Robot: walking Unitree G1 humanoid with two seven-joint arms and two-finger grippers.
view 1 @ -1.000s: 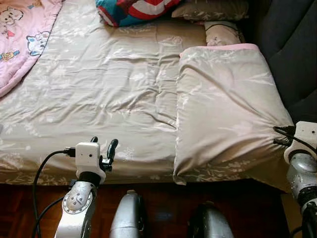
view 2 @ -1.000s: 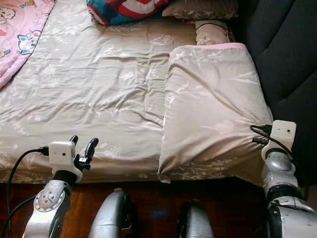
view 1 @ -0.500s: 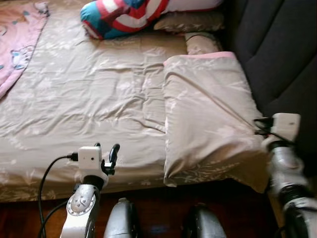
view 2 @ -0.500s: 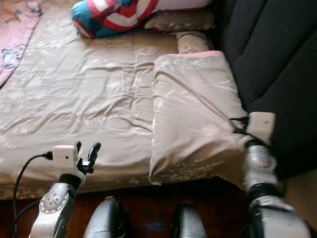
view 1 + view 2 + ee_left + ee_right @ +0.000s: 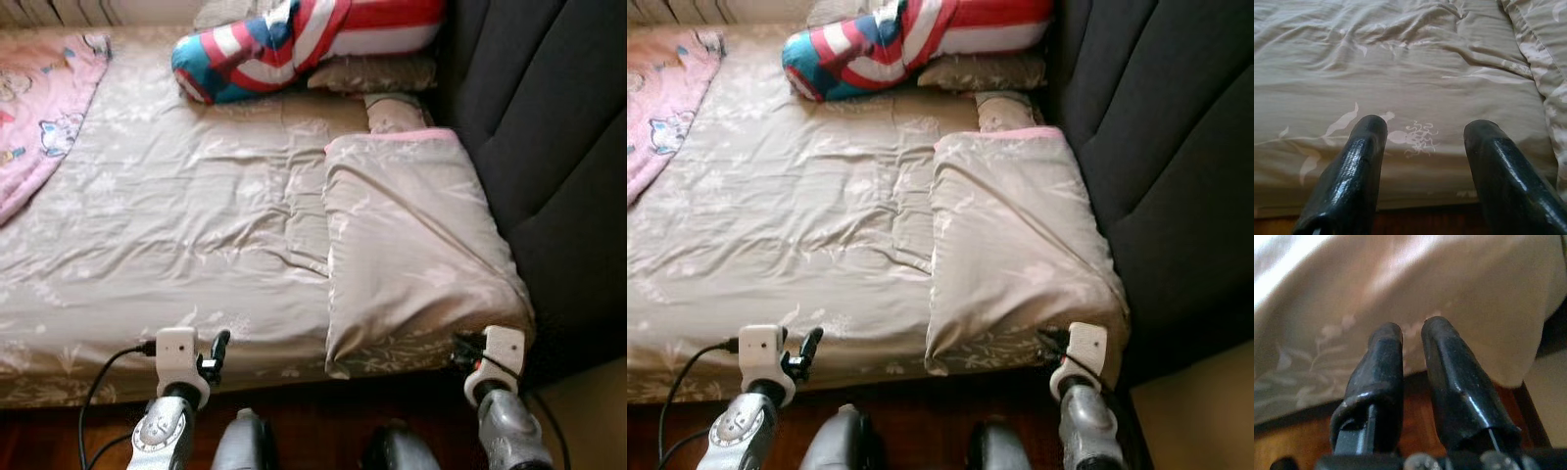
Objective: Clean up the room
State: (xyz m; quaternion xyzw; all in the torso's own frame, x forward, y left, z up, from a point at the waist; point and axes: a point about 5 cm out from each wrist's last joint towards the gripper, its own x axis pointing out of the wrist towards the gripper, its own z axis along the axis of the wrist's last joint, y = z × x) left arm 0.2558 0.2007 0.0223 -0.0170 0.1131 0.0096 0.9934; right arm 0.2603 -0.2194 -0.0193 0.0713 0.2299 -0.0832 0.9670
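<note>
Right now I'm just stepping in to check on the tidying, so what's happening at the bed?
The robot stands at the foot of the bed. Its right gripper is at the near corner of the folded beige quilt, fingers nearly closed with no cloth between them. Its left gripper is open, over the sheet's front edge, holding nothing. A striped pillow and a pink blanket lie further back.

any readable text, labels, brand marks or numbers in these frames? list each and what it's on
No readable text, labels, brand marks or numbers.
Pink blanket: cartoon animal prints, no legible lettering.
Red, white and blue striped pillow: pattern, no words.
Beige bedsheet and folded quilt: leaf motifs, no writing.
White camera housings at the left gripper and right gripper: no markings that can be made out.
</note>
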